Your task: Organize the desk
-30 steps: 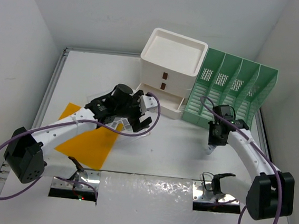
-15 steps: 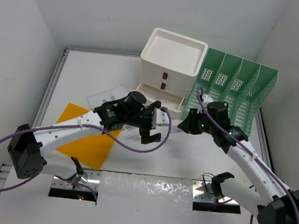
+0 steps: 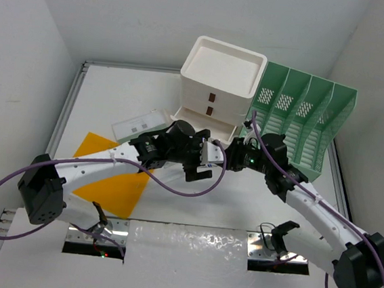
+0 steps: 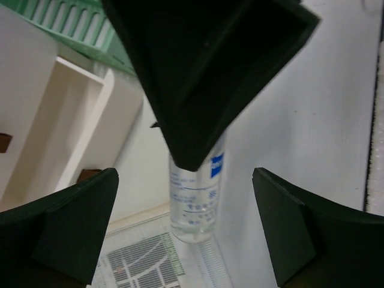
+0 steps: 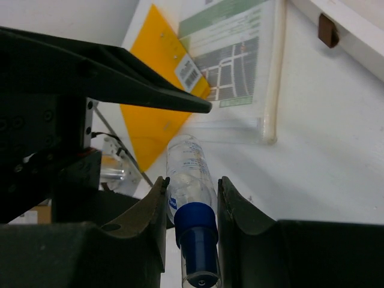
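A small clear bottle [image 5: 191, 174] with a blue cap is clamped between my right gripper's [image 5: 191, 181] fingers, base pointing away. In the top view my right gripper [image 3: 232, 152] holds this bottle [image 3: 213, 152] out over the middle of the white desk [image 3: 241, 203], in front of the drawer box. My left gripper [image 3: 204, 161] faces it with jaws wide open. In the left wrist view the bottle [image 4: 193, 201] hangs from the right gripper's dark fingers [image 4: 204, 78], its base between my left gripper's [image 4: 187, 235] spread fingers without touching them.
A white three-drawer box [image 3: 223, 72] stands at the back with its bottom drawer [image 3: 210, 129] pulled open. A green slotted file rack [image 3: 304, 114] is beside it. A yellow folder [image 3: 109, 187] and a clear sleeve with a printed sheet [image 3: 139, 122] lie at the left.
My right arm swung left from beside the file rack to the centre. My left gripper moved right, uncovering the clear sleeve, and, still wide open, came around the bottle's base.
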### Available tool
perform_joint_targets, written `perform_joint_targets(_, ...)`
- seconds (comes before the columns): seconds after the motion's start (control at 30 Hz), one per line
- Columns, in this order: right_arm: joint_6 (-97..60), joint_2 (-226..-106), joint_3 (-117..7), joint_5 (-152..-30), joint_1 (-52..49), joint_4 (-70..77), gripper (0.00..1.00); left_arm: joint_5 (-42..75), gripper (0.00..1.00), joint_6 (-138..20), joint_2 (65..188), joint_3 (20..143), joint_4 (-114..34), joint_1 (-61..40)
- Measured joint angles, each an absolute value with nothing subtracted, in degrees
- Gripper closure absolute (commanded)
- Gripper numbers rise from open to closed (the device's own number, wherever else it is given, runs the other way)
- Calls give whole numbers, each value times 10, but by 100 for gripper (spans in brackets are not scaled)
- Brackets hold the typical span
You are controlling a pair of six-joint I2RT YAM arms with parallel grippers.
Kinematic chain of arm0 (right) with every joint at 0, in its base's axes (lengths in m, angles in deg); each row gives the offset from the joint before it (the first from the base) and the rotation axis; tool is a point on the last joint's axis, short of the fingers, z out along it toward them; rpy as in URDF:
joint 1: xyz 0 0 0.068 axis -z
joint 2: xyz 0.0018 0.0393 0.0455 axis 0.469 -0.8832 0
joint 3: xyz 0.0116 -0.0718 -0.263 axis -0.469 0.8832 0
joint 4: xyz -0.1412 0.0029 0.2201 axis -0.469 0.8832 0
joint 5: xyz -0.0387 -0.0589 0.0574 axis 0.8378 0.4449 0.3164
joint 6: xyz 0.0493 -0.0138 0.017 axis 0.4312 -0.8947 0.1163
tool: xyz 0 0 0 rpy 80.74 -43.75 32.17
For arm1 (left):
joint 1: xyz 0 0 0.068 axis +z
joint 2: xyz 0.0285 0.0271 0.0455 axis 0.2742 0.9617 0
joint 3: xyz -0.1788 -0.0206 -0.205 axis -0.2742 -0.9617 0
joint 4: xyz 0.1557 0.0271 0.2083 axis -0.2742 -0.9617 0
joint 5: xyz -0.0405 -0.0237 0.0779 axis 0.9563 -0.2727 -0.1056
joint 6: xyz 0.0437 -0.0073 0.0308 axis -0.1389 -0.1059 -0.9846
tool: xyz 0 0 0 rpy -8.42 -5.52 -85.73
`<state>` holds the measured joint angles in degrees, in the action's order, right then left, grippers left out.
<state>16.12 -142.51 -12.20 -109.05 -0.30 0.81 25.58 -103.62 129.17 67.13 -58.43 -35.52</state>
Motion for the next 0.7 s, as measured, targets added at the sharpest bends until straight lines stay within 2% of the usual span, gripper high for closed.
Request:
perform_joint_targets(0.13, 179, -1422, -114, -1112, -3, -24, 100, 229, 34, -1040, 1292, 671, -563, -355)
perform_joint_targets(0.17, 185, -1422, -110, -1118, -3, -38, 100, 225, 43, -1041, 1292, 671, -560, -355)
perform_joint_targets(0.2, 191, -1423, -105, -1122, -3, -53, 100, 222, 62, -1042, 1293, 671, -558, -355)
perform_joint_targets(0.27, 202, -1429, -99, -1121, -1, -82, 100, 221, 79, -1046, 1297, 670, -564, -356)
perform_joint_targets(0.3, 202, -1432, -99, -1121, 0, -87, 100, 218, 94, -1049, 1299, 670, -564, -359)
perform_joint_targets(0.33, 202, -1434, -96, -1122, 1, -91, 100, 216, 100, -1054, 1300, 670, -565, -359)
perform_joint_targets(0.37, 203, -1436, -96, -1121, 1, -93, 76, 214, 100, -1057, 1302, 670, -565, -359)
perform_joint_targets(0.43, 200, -1436, -95, -1118, 1, -90, 42, 210, 100, -1066, 1307, 670, -564, -359)
perform_joint_targets(0.47, 196, -1436, -95, -1117, 1, -88, 20, 204, 100, -1071, 1310, 671, -564, -359)
perform_joint_targets(0.57, 162, -1425, -118, -1077, 0, -20, 1, 159, 100, -1105, 1329, 672, -566, -353)
perform_joint_targets(0.7, 109, -1382, -161, -961, 6, 117, 1, 120, 100, -1161, 1373, 715, -565, -302)
